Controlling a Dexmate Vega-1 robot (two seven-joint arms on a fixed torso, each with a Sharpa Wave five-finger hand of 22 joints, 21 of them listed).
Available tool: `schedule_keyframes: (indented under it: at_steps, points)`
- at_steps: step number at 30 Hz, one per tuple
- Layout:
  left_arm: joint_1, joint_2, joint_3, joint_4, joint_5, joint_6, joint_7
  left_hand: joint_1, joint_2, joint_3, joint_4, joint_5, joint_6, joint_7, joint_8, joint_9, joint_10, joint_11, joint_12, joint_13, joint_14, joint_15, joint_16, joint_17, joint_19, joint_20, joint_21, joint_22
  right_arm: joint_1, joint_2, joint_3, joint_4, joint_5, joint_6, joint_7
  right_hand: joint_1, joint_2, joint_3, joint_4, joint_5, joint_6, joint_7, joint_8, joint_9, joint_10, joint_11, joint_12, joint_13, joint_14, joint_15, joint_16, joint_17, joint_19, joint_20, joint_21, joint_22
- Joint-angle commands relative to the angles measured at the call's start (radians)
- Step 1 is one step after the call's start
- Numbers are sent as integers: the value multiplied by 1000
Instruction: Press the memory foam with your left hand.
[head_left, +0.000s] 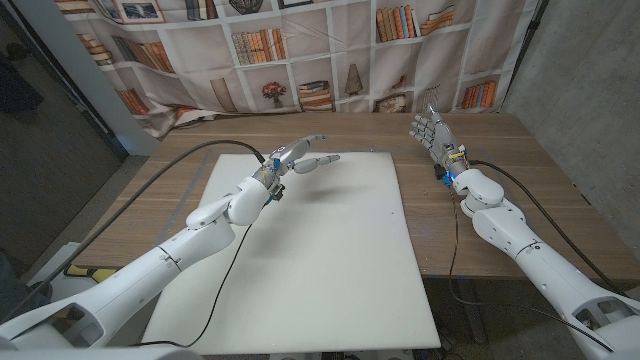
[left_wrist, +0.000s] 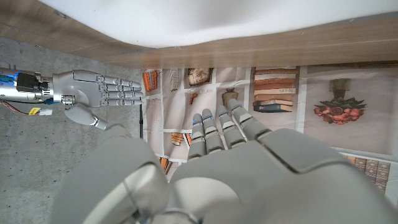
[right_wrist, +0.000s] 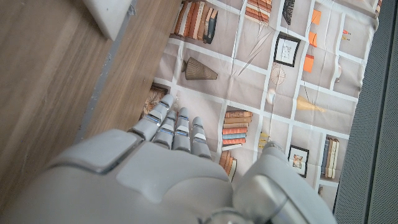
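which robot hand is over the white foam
The left robot hand, fingers apart above the memory foam; the right robot hand stands beside it over bare table.

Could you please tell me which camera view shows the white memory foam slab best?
The head view: the whole white rectangular memory foam slab lies visible on the wooden table. Left wrist view catches one edge; right wrist view only a corner.
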Motion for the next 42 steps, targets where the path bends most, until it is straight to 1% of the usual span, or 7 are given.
schedule_keyframes:
  at_steps: [1,13,38,39,40,41,42]
  points:
    - [-25,-4,48,-3,61,35,-18,11,1,3,-3,0,8,-3,-3,5,0,-3,-2,2,4,-4,-4,2,7,-7,-5,3,-6,-3,6,-3,3,-1,-1,8,1,3,-3,2,9,-1,1,5,10,-1,-5,5,9,3,-1,2,10,-2,1,3]
    - [-33,-4,82,-15,113,78,-33,15,7,2,-3,-1,37,-10,1,6,29,-10,1,2,32,-9,1,2,38,-20,1,3,1,-2,1,3,3,-8,4,8,2,3,-5,2,9,0,1,5,10,-4,-6,5,9,4,-1,2,10,-2,-1,3]
    - [-58,-33,149,16,228,158,-39,25,13,1,-5,-2,30,-17,-14,7,8,-15,-20,3,6,-12,-15,1,11,-19,-18,2,-9,-13,1,-26,-1,-30,-11,10,4,3,-8,2,10,-1,1,6,11,-3,-8,5,10,4,-2,2,12,-1,-4,3]
    - [-58,-33,150,16,227,161,-43,27,12,0,-7,-2,23,-16,-18,7,1,-15,-23,3,0,-8,-18,1,8,-16,-20,2,-9,-14,0,-25,-2,-28,-11,10,4,4,-8,2,10,-1,1,6,11,-3,-8,5,9,4,-2,2,12,-1,-5,3]
    - [-58,-34,151,18,227,161,-44,29,8,-2,-8,-2,14,-16,-23,7,-5,-13,-27,3,-11,-3,-21,1,-2,4,-25,2,-10,-14,0,-26,-2,-29,-11,10,4,4,-8,2,10,-1,1,6,11,-3,-8,5,9,4,-2,2,12,-2,-4,3]
    - [-59,-34,152,18,230,163,-43,31,6,-6,-10,-1,-4,-31,-33,8,-23,-11,-35,4,-29,7,-25,2,-13,48,-31,2,-10,-13,1,-26,-2,-29,-12,10,4,4,-9,1,9,-2,1,6,11,-4,-8,5,9,5,-2,2,11,-1,-5,3]
    - [-59,-35,153,17,234,168,-46,32,5,-8,-10,-1,-11,-44,-36,8,-29,-17,-37,5,-38,13,-26,3,-17,71,-33,3,-10,-14,0,-27,-2,-30,-13,10,4,4,-9,1,9,-2,1,6,11,-4,-8,5,9,4,-2,2,12,-1,-5,3]
